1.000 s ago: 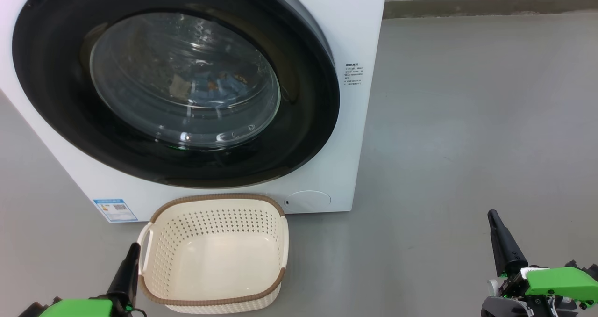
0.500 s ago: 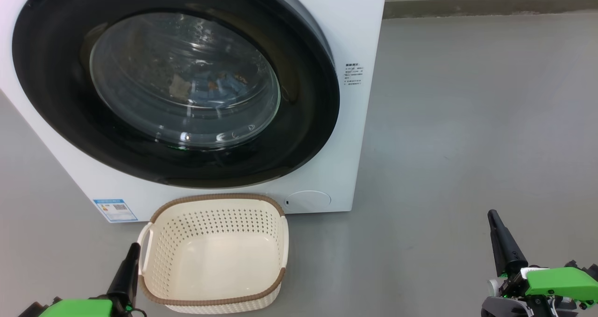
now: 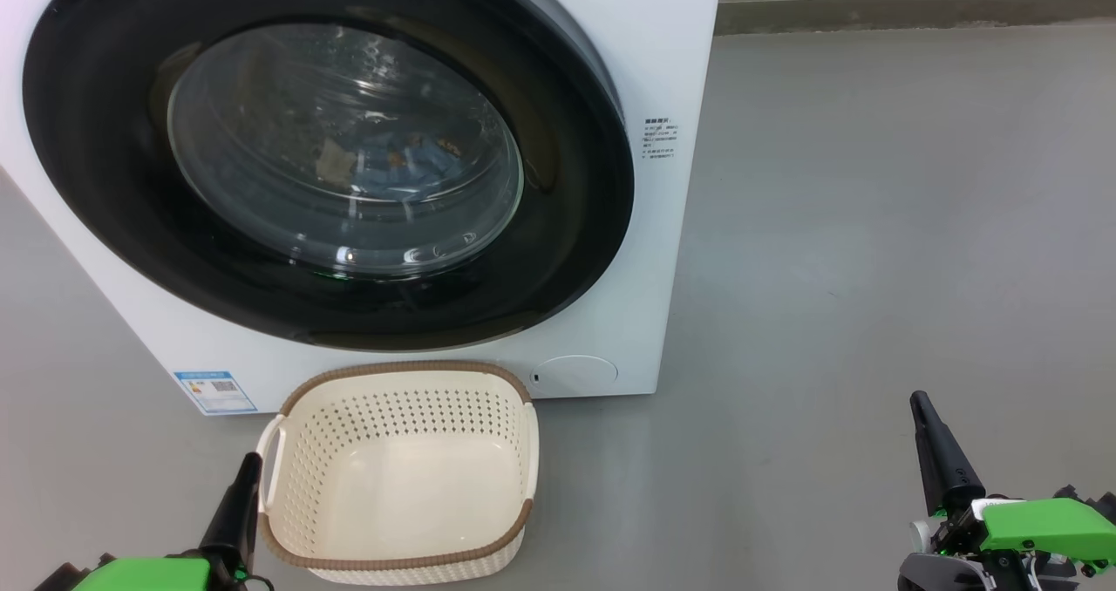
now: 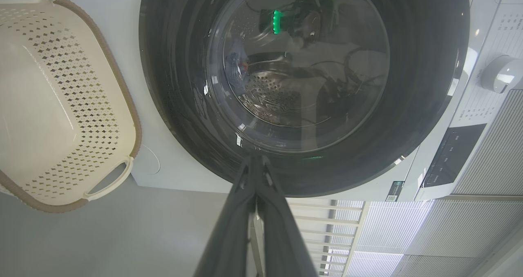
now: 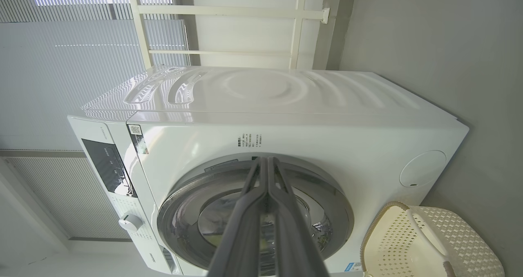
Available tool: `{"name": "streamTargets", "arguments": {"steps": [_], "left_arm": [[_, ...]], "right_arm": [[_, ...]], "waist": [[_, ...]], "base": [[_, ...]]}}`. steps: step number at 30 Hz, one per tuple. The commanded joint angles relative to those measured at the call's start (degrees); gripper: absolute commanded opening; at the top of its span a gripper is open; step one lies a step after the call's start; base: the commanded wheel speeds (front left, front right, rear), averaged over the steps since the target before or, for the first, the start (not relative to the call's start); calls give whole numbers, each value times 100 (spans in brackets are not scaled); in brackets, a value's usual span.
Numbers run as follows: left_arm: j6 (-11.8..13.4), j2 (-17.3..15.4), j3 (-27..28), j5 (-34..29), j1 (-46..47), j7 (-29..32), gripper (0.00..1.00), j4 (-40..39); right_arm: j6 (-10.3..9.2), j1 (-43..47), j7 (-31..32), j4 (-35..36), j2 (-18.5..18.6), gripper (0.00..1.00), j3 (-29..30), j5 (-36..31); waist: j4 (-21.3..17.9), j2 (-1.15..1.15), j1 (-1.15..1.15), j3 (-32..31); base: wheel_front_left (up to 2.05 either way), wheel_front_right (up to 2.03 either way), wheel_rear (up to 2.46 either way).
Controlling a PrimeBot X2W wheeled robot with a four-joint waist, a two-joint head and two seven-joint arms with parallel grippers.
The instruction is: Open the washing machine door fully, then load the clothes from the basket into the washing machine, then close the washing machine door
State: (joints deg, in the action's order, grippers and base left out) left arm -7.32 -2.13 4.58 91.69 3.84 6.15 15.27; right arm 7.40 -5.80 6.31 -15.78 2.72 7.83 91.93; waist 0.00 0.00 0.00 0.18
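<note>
The left gripper (image 3: 250, 465), fingers pressed together on nothing, sits just left of the basket (image 3: 401, 368). Ahead of it the washing machine door (image 3: 575, 225) is closed, with the clothes (image 3: 392, 157) behind its glass. Well to the right, the right gripper (image 3: 918, 401) is likewise pressed together.

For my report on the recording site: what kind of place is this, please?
Probably a laundry corner indoors: a white washing machine stands on a bare grey floor, a basket before it, window blinds behind.
</note>
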Motion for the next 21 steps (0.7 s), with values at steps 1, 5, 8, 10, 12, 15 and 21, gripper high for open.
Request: {"name": "streamTargets", "arguments": {"steps": [1,5,8,10,12,15,21], "left_arm": [[-17,-75,201,42,236,39,0,-122],[-17,-75,201,42,236,39,0,-122],[-17,-75,201,43,236,39,0,-122],[-17,-75,200,43,236,39,0,-122],[-17,-75,200,43,236,39,0,-122],[-17,-75,200,43,236,38,0,-122],[-17,-75,199,44,236,38,0,-122]], "right_arm": [[9,-39,21,176,16,0,-126,20],[9,-38,21,176,16,0,-126,20],[9,-38,21,176,16,0,-127,20],[9,-38,21,176,16,0,-127,20],[9,-38,21,176,16,0,-127,21],[9,-38,20,176,16,0,-127,21],[9,-38,20,176,16,0,-128,21]], "waist": [[0,0,0,0],[0,0,0,0],[0,0,0,0],[0,0,0,0],[0,0,0,0],[0,0,0,0],[0,0,0,0]], "base": [[0,0,0],[0,0,0],[0,0,0],[0,0,0],[0,0,0],[0,0,0],[0,0,0]]}}
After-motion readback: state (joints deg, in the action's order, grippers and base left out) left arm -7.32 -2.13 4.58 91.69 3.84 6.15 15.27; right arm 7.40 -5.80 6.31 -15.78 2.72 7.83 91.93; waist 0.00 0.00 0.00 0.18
